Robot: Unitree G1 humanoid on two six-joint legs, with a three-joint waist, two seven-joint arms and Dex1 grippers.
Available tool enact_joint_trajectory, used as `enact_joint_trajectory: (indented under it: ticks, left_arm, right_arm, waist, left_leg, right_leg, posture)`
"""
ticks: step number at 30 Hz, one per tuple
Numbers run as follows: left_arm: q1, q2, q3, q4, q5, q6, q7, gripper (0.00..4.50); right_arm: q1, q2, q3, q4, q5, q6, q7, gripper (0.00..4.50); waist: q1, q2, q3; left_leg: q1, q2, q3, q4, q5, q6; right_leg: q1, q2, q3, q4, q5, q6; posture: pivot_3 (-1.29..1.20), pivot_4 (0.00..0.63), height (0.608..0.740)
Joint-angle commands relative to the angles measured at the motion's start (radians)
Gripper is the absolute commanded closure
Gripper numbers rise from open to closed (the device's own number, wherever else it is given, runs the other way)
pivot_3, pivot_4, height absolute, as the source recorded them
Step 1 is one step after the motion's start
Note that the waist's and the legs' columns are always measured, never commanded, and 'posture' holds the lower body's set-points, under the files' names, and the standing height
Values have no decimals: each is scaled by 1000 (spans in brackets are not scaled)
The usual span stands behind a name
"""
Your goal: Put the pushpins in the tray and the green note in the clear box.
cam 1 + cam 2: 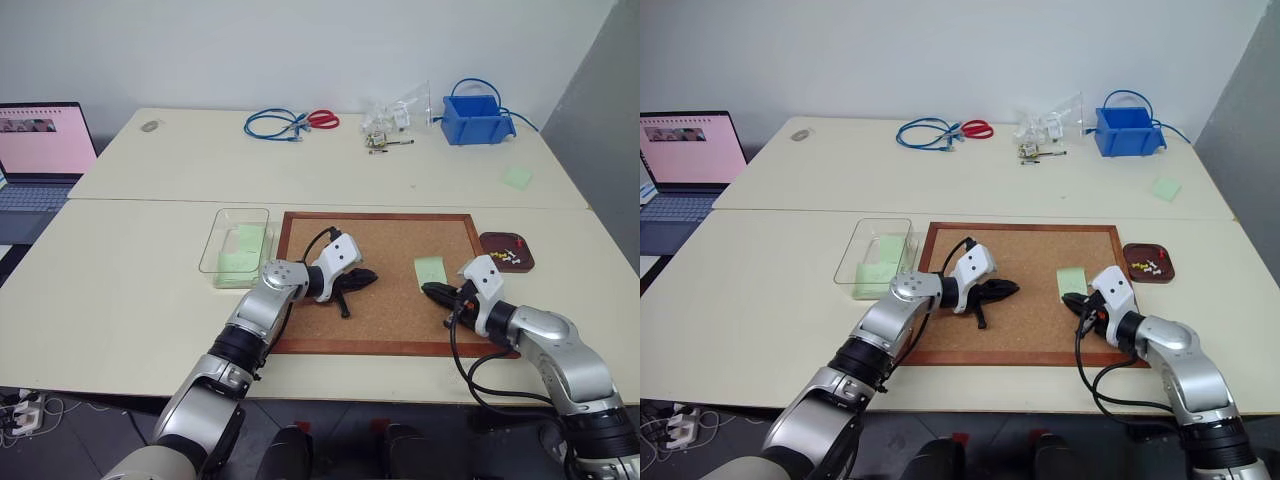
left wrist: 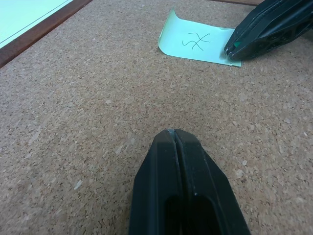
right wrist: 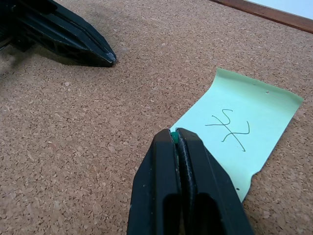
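R gripper (image 3: 174, 133) is pinching a green pushpin (image 3: 172, 133) at the green note's (image 3: 239, 132) near edge, mid corkboard (image 1: 390, 310); it should pull straight up, no twisting. L gripper (image 2: 174, 132) is idling shut, empty.

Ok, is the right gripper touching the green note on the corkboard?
Touching. In the right wrist view the right gripper, fingers shut, has its tip on the green note's near corner, a speck of green between the fingertips.
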Motion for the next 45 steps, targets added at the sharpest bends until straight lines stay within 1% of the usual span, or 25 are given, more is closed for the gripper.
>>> enact_joint_trajectory:
  ticks: [1, 7, 14, 19, 22, 24, 25, 29, 34, 38, 42, 45]
  left_arm:
    - [29, -2, -32, 24, 28, 18, -7, 4500]
    - [26, 3, -29, 27, 28, 14, -10, 4500]
    - [28, 3, -27, 24, 31, 2, -6, 4500]
    - [2, -3, -23, 26, 33, -37, -5, 4500]
    - [-24, -7, -6, 19, 30, -113, 3, 4500]
    - [-45, 1, 3, 11, 27, -208, -16, 4116]
    - [-53, 5, 7, 7, 25, -256, -25, 4059]
    - [-83, 33, 6, 18, 36, -469, -59, 3327]
    - [-161, 48, 12, 128, 54, -686, -66, 2338]
    - [-218, 37, 3, 224, 100, -811, -25, 1754]
    - [-254, 13, -6, 302, 118, -888, -19, 1754]
    - [-255, -5, -23, 324, 138, -943, -15, 1754]
  right_arm:
    - [-13, 3, -21, -16, 5, -12, -1, 4488]
    - [-7, -22, -59, -104, 40, 33, -3, 4488]
    - [-16, -54, -106, -229, 122, 145, 3, 4488]
    - [-42, -83, -121, -259, 162, 198, 15, 4488]
    - [-54, -93, -120, -257, 178, 216, 20, 4488]
    - [-65, -103, -120, -253, 189, 227, 29, 4500]
    - [-69, -108, -120, -251, 193, 232, 33, 4500]
    - [-89, -123, -122, -231, 204, 242, 51, 4500]
    - [-109, -131, -123, -218, 210, 253, 58, 4500]
    - [-111, -123, -130, -242, 234, 279, 43, 4500]
    - [-116, -119, -128, -253, 237, 289, 35, 4500]
    - [-116, -114, -122, -270, 243, 299, 26, 4500]
  waist:
    - [0, 0, 0]
    - [0, 0, 0]
    - [1, 0, 0]
    - [1, 0, 0]
    - [2, 0, 0]
    - [2, -1, 0]
    - [2, -1, 1]
    - [2, -2, 2]
    - [2, -3, 3]
    - [2, -3, 3]
    - [2, -4, 3]
    - [1, -4, 3]
  left_leg:
    - [0, 0, 0, 0, 0, 0]
    - [0, 0, 0, 0, 0, 0]
    - [-1, 0, 0, 0, 0, 0]
    - [-1, 0, 0, 0, 0, 0]
    - [-1, 0, 0, 0, 0, 0]
    - [-1, 0, 0, 0, 0, 0]
    - [-1, 0, 0, 0, 0, 0]
    - [-3, 0, 0, 0, 0, 0]
    - [-2, 0, 0, 0, 0, 0]
    - [-2, 0, 0, 0, 0, 0]
    - [-3, 0, 0, 0, 0, 0]
    - [-3, 0, 0, 0, 0, 0]
  right_leg:
    - [0, 0, 0, 0, 0, 0]
    - [0, 0, 0, 0, 0, 0]
    - [0, 0, 0, 0, 0, 0]
    - [0, 0, 0, 0, 0, 0]
    - [0, 0, 0, 0, 0, 0]
    - [-1, 0, 0, 0, 0, 0]
    - [-1, 0, 0, 0, 0, 0]
    - [-2, 0, 0, 0, 0, 0]
    - [-2, 0, 0, 0, 0, 0]
    - [-2, 0, 0, 0, 0, 0]
    - [-2, 0, 0, 0, 0, 0]
    - [-2, 0, 0, 0, 0, 0]
  posture:
    - [0, 150, 740]
    - [0, 150, 740]
    - [0, 150, 740]
    - [0, 150, 740]
    - [0, 150, 740]
    - [0, 150, 740]
    - [0, 150, 740]
    - [0, 150, 740]
    - [0, 150, 740]
    - [0, 150, 740]
    - [0, 150, 740]
    - [0, 150, 740]
